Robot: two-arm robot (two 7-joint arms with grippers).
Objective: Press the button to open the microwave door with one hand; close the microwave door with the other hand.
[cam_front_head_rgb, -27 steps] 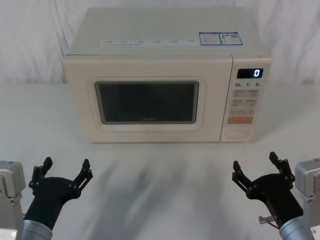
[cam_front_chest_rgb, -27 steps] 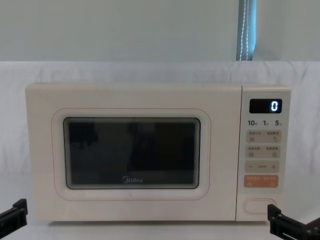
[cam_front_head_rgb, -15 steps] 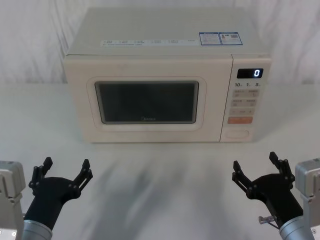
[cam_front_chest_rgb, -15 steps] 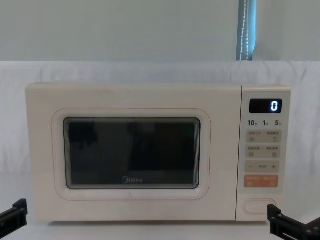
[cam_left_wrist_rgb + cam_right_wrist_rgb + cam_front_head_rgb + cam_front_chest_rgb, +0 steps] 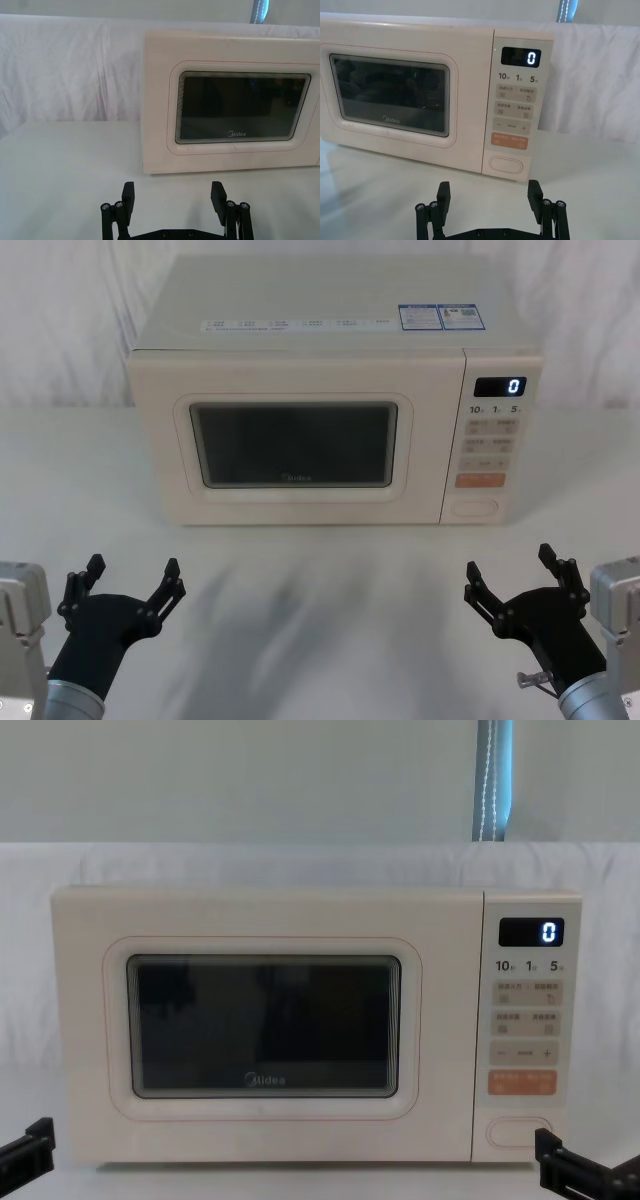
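A cream microwave stands at the back of the white table. Its microwave door (image 5: 295, 445) (image 5: 265, 1028) (image 5: 240, 115) (image 5: 395, 95) is shut, with a dark window and a Midea logo. The wide cream oval button (image 5: 475, 507) (image 5: 519, 1132) (image 5: 505, 164) sits at the bottom of the control panel, under an orange key. My left gripper (image 5: 128, 580) (image 5: 174, 200) hovers open over the near left of the table, well short of the door. My right gripper (image 5: 518, 575) (image 5: 489, 197) is open at the near right, in line with the button and apart from it.
The display (image 5: 499, 386) reads 0 above rows of small beige keys. A white cloth (image 5: 320, 620) covers the table and rises as a backdrop behind the microwave. Bare cloth lies between the grippers and the microwave front.
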